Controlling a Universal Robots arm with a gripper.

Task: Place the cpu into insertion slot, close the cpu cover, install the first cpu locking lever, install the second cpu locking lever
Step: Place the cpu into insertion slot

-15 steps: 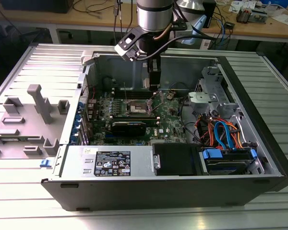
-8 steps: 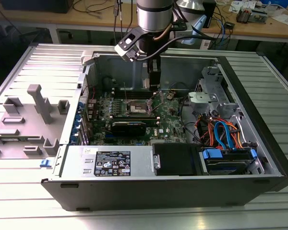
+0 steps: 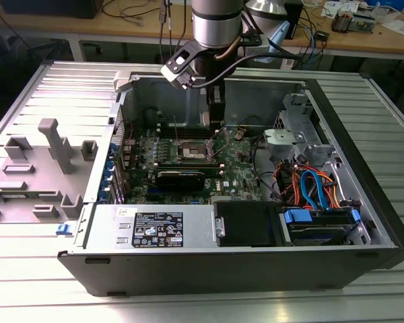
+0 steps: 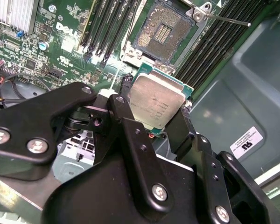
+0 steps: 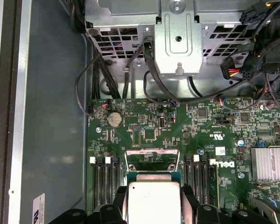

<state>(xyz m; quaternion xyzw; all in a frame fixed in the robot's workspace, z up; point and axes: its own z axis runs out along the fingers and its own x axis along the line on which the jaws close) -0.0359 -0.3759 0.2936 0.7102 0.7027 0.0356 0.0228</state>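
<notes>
Closest to me in the second wrist view: black linkage bars of the gripper (image 4: 154,114), with its two fingers (image 4: 130,130) clamped narrow on opposite edges of the cpu (image 4: 157,100). Chip's silver top faces the cam and a green edge shows round it. It hangs clear of the board, tilted in this view.

Just past the chip I see the insertion slot (image 4: 163,32) – bare, dark centre with contacts showing, silver rim round it, nothing seated in it. One thin locking lever (image 4: 219,16) sticks out past the slot's corner, unlatched.

First wrist view: same grip, the cpu (image 5: 154,203) pinched between the black fingers (image 5: 123,200). Right beyond it the cpu cover (image 5: 151,153) stands open as a silver frame, green board showing thru its window. Black memory slots (image 5: 105,182) flank it on both sides. The motherboard (image 5: 149,126) spreads beyond, with a coin cell (image 5: 114,119), a finned heatsink (image 5: 269,163) and a metal drive cage (image 5: 177,42) further off.

Exterior view – the arm reaches down into the open pc case (image 3: 256,269), gripper (image 3: 212,118) above the insertion slot (image 3: 192,153) and apart from it. Grey plastic fixture (image 3: 54,145) sits on the table (image 3: 27,269) at the exterior view's left, well apart.
</notes>
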